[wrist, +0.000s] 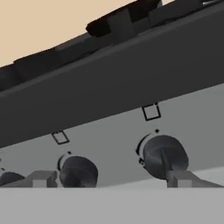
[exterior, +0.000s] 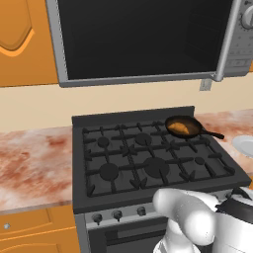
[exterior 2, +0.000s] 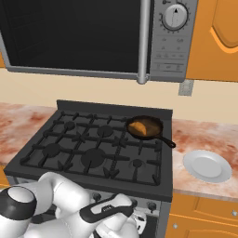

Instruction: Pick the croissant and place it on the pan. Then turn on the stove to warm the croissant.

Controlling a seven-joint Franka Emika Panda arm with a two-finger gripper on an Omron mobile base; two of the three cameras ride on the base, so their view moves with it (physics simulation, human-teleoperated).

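I see the croissant (exterior: 179, 128) lying inside the pan (exterior: 184, 126), a small golden crescent against the brownish inside, toward the side nearer me. The pan sits on the back right burner of the stove (exterior: 148, 158), its thin black handle pointing right and slightly forward over the edge of the grates. In the right base view the croissant (exterior 2: 138, 126) lies in the left part of the pan (exterior 2: 146, 127), and the handle runs down to the right toward the counter.

On the hand view I have the stove's grey front panel (wrist: 131, 135) close up, tilted, with the black grates above it. Two dark knobs are plain there: one knob (wrist: 162, 154) right of centre and a second knob (wrist: 78, 171) to its left, each with a small square mark above it. The gripper (wrist: 107, 179) is spread apart, its two tips standing wide at the bottom of that view; the right fingertip (wrist: 179, 178) lies just in front of the right-hand knob, though I cannot tell whether it touches. Nothing is held between the fingers.

From the base cameras the arm bends low in front of the stove, level with the knob row. A white plate (exterior 2: 207, 165) rests on the mottled reddish counter (exterior 2: 204, 135) to the right of the stove, apart from the pan. A large dark-fronted appliance (exterior 2: 93, 37) hangs above, with orange cabinets (exterior: 24, 39) beside it.
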